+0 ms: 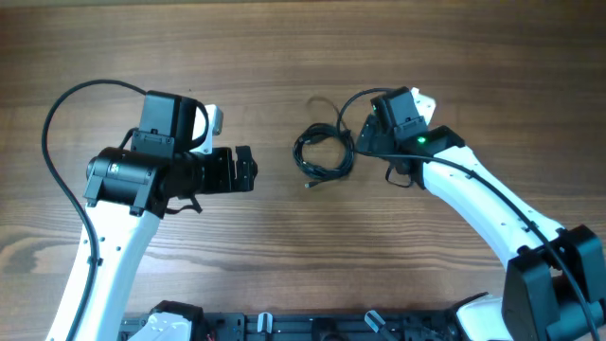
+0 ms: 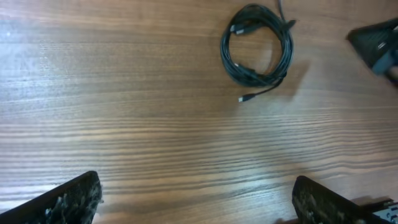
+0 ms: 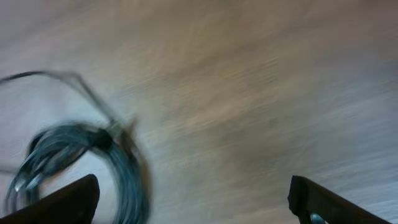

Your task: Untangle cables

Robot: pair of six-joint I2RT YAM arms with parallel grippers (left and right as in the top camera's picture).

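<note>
A coiled black cable (image 1: 324, 152) lies on the wooden table near the middle, with a loose end and plug pointing down-left. It also shows in the left wrist view (image 2: 258, 45) at the top and, blurred, in the right wrist view (image 3: 74, 158) at the lower left. My left gripper (image 1: 246, 170) is open and empty, left of the coil and apart from it. My right gripper (image 1: 365, 133) is open and empty, just right of the coil; its left finger is close to the coil's edge.
The wooden table (image 1: 284, 265) fills the views. A dark rail (image 1: 312, 327) with fixtures runs along the front edge. The right arm's tip (image 2: 376, 46) shows at the right edge of the left wrist view.
</note>
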